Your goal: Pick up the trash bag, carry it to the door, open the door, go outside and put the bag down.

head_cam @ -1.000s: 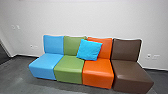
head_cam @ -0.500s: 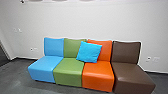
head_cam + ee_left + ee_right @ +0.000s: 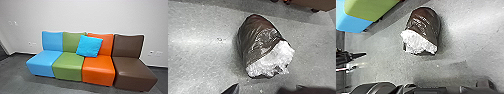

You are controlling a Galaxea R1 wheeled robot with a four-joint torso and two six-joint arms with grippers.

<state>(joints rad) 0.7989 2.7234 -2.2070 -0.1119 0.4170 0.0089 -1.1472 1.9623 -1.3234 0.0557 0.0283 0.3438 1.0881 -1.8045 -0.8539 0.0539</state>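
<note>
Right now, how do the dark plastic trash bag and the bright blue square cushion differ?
The trash bag lies on the grey floor; the cushion leans against coloured backrests.
The bag is rounded and dark, with one white end; the cushion is squarish, blue all over.

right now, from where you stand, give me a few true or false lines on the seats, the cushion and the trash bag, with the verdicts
1. The trash bag lies on the floor. True.
2. The cushion lies on the floor. False: it leans across the green seat and the orange seat.
3. The blue seat adjoins the green seat. True.
4. The orange seat adjoins the blue seat. False: it stands between the green seat and the brown seat.
</note>
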